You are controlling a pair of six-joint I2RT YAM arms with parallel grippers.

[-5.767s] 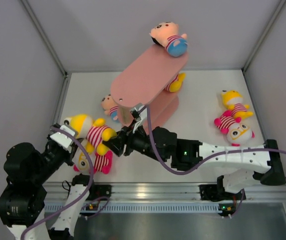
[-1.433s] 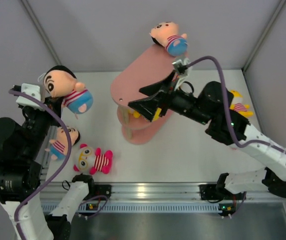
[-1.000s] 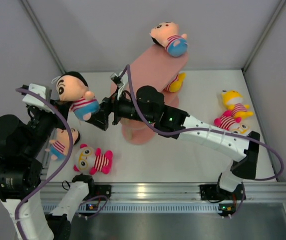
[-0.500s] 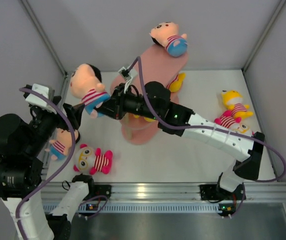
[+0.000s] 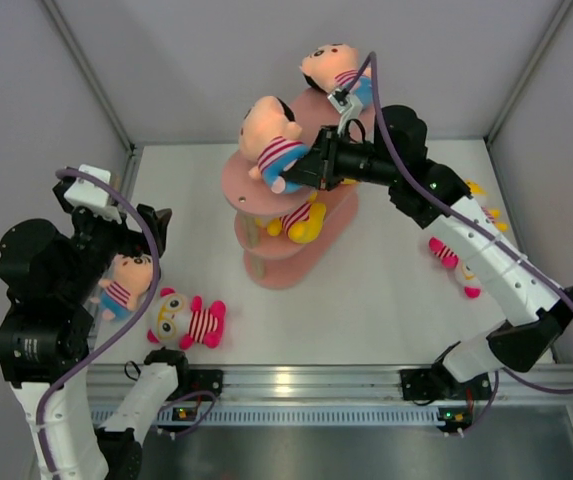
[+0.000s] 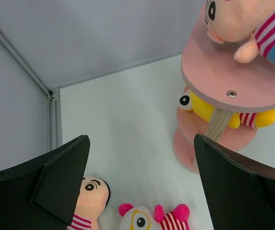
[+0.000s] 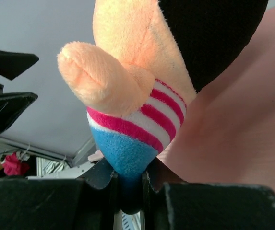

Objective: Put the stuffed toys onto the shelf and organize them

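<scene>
Top external view has a black-haired doll (image 5: 271, 140), peach-headed with a pink-and-white striped shirt and blue bottom, held in the air over the near left end of the top tier of the salmon-pink shelf (image 5: 284, 268), head pointing away from the arms. The right gripper (image 5: 304, 174) is clamped on the blue bottom; the right wrist view shows both dark fingers pinching that blue tip, with the striped shirt, one peach arm and the black hair rising above them against the pink tier. Whether the doll already touches the tier cannot be told. A second doll (image 5: 336, 72) of the same kind lies at the far end of the top tier, and a yellow animal (image 5: 301, 218) in a striped shirt lies on the middle tier, poking out from under the top one. On the white table (image 5: 386, 300), left of the shelf, a small doll (image 5: 121, 285) lies just beside a pink white-faced toy (image 5: 186, 320). Right of the shelf, more plush toys show only partly behind the right arm. The left gripper (image 6: 142, 182) is raised well left of the shelf, its jaws spread wide with nothing between them.
</scene>
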